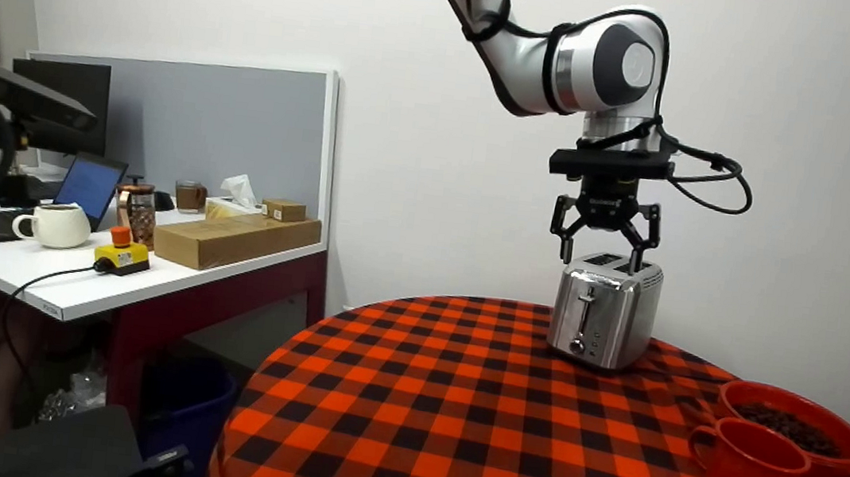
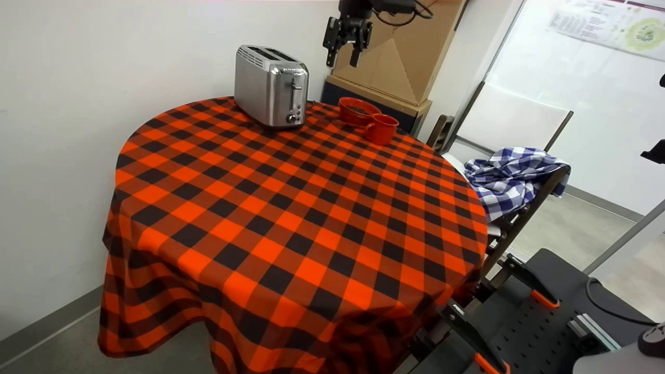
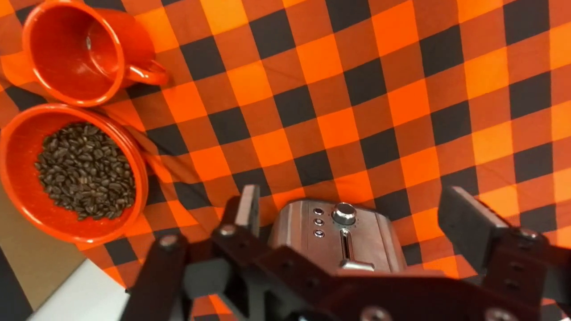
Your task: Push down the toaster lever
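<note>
The shiny silver toaster [image 1: 604, 319] stands upright near the far edge of the checked table in both exterior views [image 2: 253, 85]. Its lever [image 1: 587, 296] is at the top of its slot, above a round knob; the lever also shows in an exterior view [image 2: 296, 87] and the wrist view [image 3: 357, 265]. My gripper [image 1: 600, 257] is open and empty, fingers pointing down at about the toaster's top height. In an exterior view the gripper [image 2: 343, 58] hangs apart from the toaster, off its lever end. In the wrist view the gripper's body [image 3: 357, 214] hides the toaster's top and slots.
A red bowl of dark beans [image 1: 787, 428] and a red mug [image 1: 754, 472] stand on the table beside the toaster. A wall is close behind the toaster. A cardboard box [image 2: 400, 52] stands beyond the bowl. A white desk [image 1: 109, 274] stands apart from the table.
</note>
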